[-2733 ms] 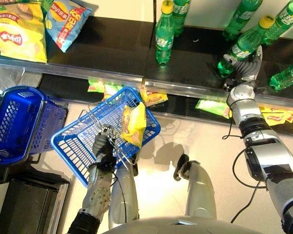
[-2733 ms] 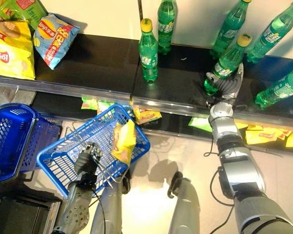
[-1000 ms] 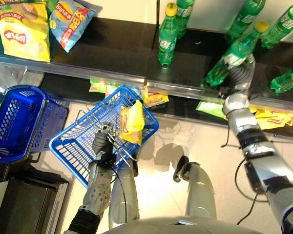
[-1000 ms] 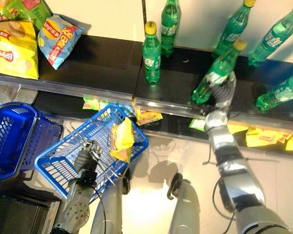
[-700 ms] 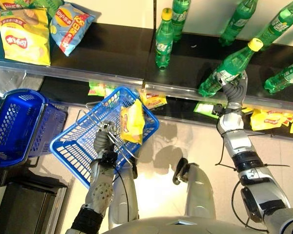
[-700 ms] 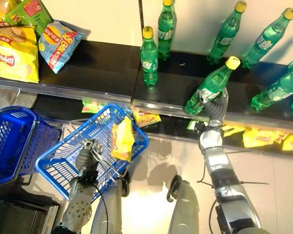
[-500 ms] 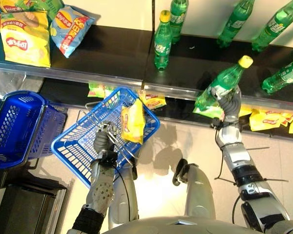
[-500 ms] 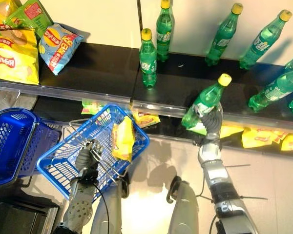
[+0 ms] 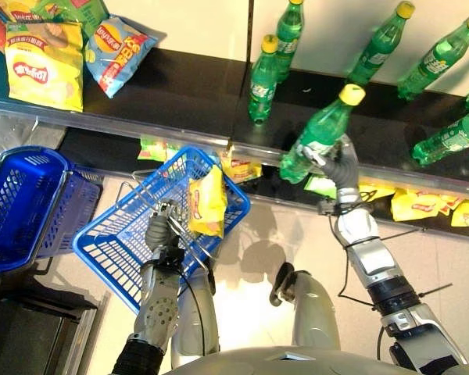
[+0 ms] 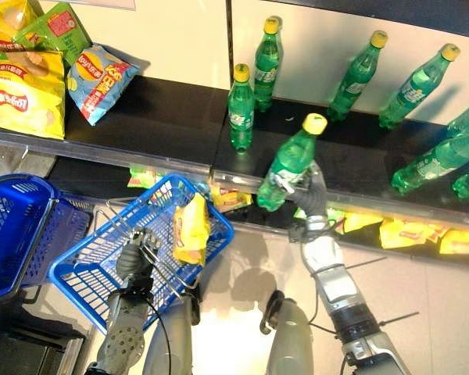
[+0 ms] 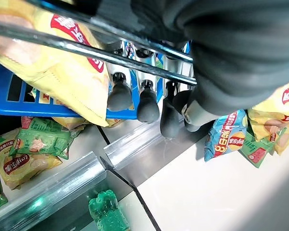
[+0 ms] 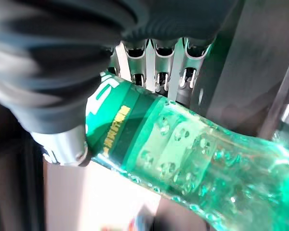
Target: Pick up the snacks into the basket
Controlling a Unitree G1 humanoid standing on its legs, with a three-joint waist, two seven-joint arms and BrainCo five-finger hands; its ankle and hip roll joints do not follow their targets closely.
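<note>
My left hand (image 9: 161, 233) is shut on the wire handle (image 11: 86, 48) of a blue basket (image 9: 121, 251), its fingers (image 11: 147, 102) curled round the bar. The basket hangs tilted in front of the shelves. A yellow snack bag (image 9: 207, 201) stands in it against the right rim. My right hand (image 9: 340, 166) is shut on a green bottle (image 9: 316, 134) with a yellow cap. The bottle leans over the black shelf's front edge, to the right of the basket. The right wrist view shows the fingers (image 12: 156, 72) wrapped round the bottle (image 12: 183, 159).
Several green bottles (image 9: 262, 78) stand or lie on the black shelf (image 9: 180, 86). Chip bags, yellow (image 9: 43, 62) and blue (image 9: 117, 43), lie at its left end. Small snack packets (image 9: 422, 205) fill the lower shelf. A stack of blue baskets (image 9: 23, 203) sits at left.
My right hand has lifted the green bottle off the shelf and carried it left, toward the basket. The left hand still holds the basket's handle. The view has shifted a little.
</note>
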